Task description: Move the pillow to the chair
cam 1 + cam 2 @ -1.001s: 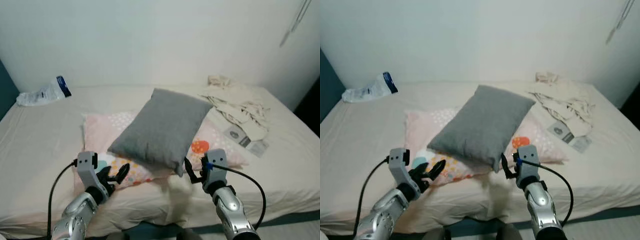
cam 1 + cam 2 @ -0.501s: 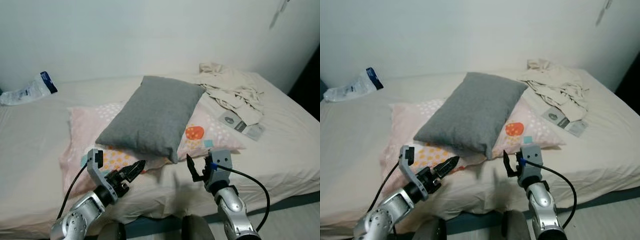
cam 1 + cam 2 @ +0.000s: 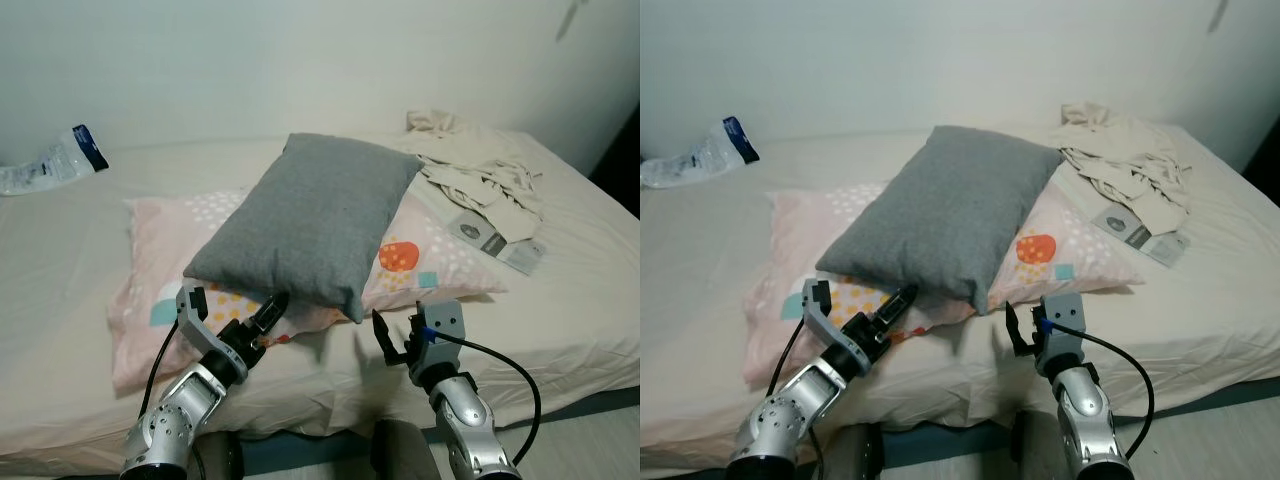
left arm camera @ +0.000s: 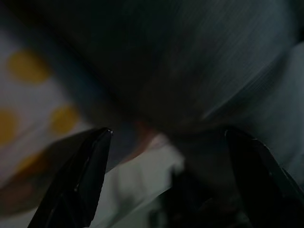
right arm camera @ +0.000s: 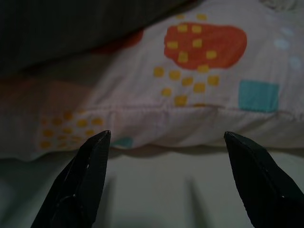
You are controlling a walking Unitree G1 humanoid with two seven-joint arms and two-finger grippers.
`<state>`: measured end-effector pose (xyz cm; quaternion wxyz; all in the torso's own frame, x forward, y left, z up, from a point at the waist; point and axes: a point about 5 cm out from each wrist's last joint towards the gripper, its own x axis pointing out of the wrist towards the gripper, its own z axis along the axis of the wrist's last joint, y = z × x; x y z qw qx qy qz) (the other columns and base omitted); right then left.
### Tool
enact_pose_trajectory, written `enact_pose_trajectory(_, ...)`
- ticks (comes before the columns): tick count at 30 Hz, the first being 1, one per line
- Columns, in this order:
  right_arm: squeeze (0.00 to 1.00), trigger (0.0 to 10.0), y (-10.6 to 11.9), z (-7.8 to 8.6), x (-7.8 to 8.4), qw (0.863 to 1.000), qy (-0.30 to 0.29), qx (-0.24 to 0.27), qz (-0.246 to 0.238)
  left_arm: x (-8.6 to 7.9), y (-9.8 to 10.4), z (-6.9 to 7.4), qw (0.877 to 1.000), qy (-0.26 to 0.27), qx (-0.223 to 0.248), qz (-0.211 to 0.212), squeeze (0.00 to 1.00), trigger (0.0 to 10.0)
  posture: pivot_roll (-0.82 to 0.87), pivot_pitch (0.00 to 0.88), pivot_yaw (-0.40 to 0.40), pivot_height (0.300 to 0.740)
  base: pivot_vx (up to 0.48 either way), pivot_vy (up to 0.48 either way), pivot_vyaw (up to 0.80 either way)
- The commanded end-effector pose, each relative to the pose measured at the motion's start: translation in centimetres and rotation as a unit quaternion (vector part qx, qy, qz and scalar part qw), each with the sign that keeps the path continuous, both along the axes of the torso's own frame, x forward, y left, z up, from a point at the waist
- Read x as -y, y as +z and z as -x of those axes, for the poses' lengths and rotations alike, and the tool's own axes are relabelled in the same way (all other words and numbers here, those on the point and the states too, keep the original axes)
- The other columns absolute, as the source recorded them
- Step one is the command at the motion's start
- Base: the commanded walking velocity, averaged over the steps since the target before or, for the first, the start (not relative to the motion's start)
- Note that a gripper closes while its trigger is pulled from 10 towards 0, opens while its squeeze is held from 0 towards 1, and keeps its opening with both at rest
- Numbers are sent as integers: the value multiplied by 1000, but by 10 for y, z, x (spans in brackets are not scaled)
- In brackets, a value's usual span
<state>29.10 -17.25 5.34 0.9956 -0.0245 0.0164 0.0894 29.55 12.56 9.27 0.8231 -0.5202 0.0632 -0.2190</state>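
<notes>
- The grey pillow (image 3: 310,225) lies mid-bed, slanted across a pink patterned pillow (image 3: 160,260) toward the bed's (image 3: 60,230) front edge.
- The left gripper (image 3: 268,310), fingers spread wide, noses at the middle of the grey pillow's near edge, likely to slip around its edge.
- The right gripper (image 3: 395,335), also wide, hovers near the front edge, facing the pink pillow, ready to flank.

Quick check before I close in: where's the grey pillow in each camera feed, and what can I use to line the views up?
Left eye view: grey pillow lies mid-frame, on the patterned pink pillow.
Right eye view: grey pillow again mid-frame.
Left wrist view: it is the dark grey mass just beyond the open fingers.
Right wrist view: a dark band along one edge.
Shared landmark: the pink pillow's orange patch.
</notes>
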Motion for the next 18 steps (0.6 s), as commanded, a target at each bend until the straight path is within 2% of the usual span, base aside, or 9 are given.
enact_pose_trajectory(1, 0, 10000, -2, 2, 0, 1000, -1, -6, -7, 2, 8, -5, 998, 11, 7, 58, 0, 10000, 35, 95, -22, 575, 0, 0, 0)
enact_pose_trajectory(5, 0, 10000, -2, 3, 0, 1000, -2, -7, -7, 6, 17, -9, 996, 10, 21, 90, 0, 10000, 33, 94, -22, 575, 0, 0, 0)
enact_pose_trajectory(6, 0, 10000, -2, 3, 0, 1000, -2, -7, -6, 10, 20, -13, 995, 5, 24, 98, 1000, 10000, 32, 95, -22, 575, 0, 0, 0)
enact_pose_trajectory(9, 0, 10000, -2, 3, 1, 1000, -2, -9, -5, 20, 24, -19, 995, -10, 32, 99, 1000, 10000, 31, 96, -21, 575, 0, 0, 0)
enact_pose_trajectory(13, 0, 10000, -2, 3, 1, 1000, -2, -11, -5, 24, 26, -24, 995, -12, 28, 97, 1000, 10000, 33, 96, -19, 575, 0, 0, 0)
enact_pose_trajectory(14, 0, 10000, -2, 3, 1, 1000, -3, -12, -5, 26, 26, -27, 997, -7, 26, 73, 1000, 10000, 33, 97, -20, 575, 0, 0, 0)
enact_pose_trajectory(15, 0, 10000, -2, 3, 1, 1000, -3, -12, -5, 26, 26, -27, 997, -7, 26, 73, 1000, 10000, 33, 97, -20, 575, 0, 0, 0)
enact_pose_trajectory(18, 0, 10000, -3, 3, 0, 1000, -3, -14, -6, 34, 31, -34, 999, 0, 33, 7, 1000, 10000, 39, 99, -25, 575, 0, 0, 0)
